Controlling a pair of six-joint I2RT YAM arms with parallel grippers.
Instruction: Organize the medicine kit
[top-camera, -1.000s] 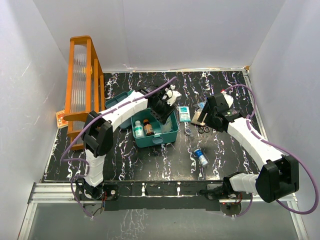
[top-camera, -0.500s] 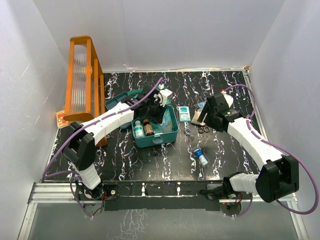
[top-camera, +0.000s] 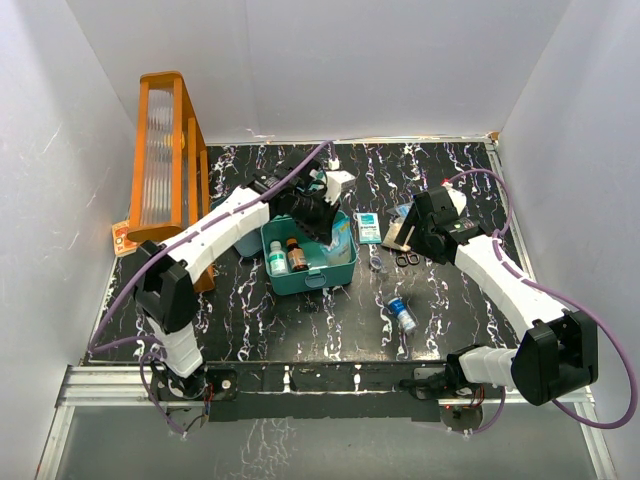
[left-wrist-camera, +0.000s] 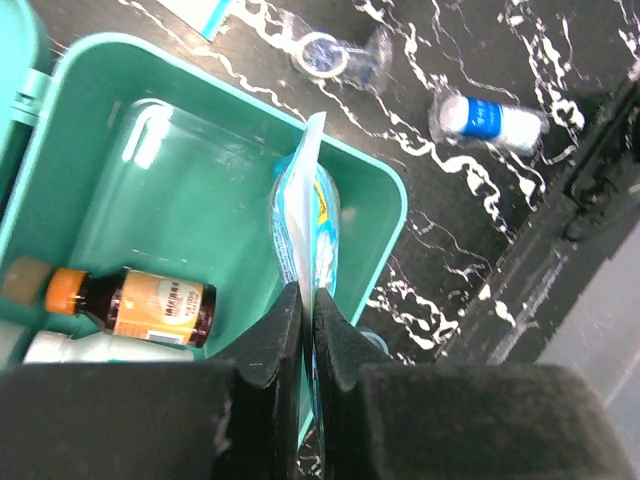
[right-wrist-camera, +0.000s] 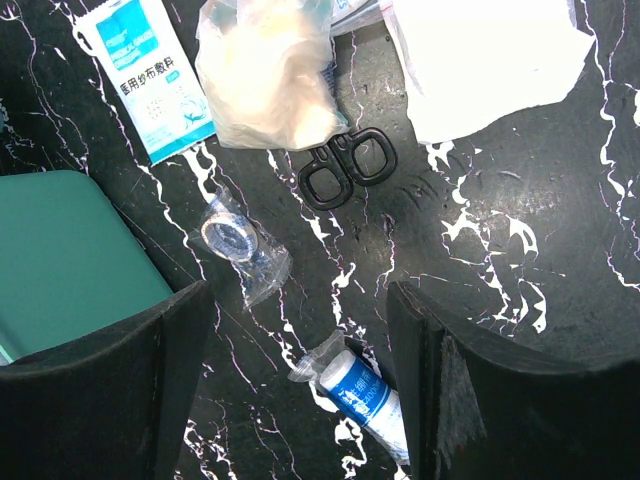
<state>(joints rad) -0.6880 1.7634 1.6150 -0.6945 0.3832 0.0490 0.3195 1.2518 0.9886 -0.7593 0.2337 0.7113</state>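
Top external: finding the medicine kit sitting open left of the table's centre, right of the orange rack, with the lid thrown back on the far-left side. Left wrist: observing the left gripper with jaws pressed together, pinching the edge of a thin blue-and-white packet and holding it on edge inside the kit, close to the right wall. Noting a brown bottle and a white bottle lying side by side at the kit's left end. Right wrist: recording the right gripper hanging spread wide and empty over the loose stock right of the kit. Counting on the table outside the kit: black scissors, a wrapped tape roll, a blue-and-white bandage roll, a flat printed sachet, a bag of cotton, a blue-and-white packet behind it and a white pad. Judging the task as under way and well short of complete: two bottles stowed, one packet going in, at least seven items waiting outside, lid not yet shut.
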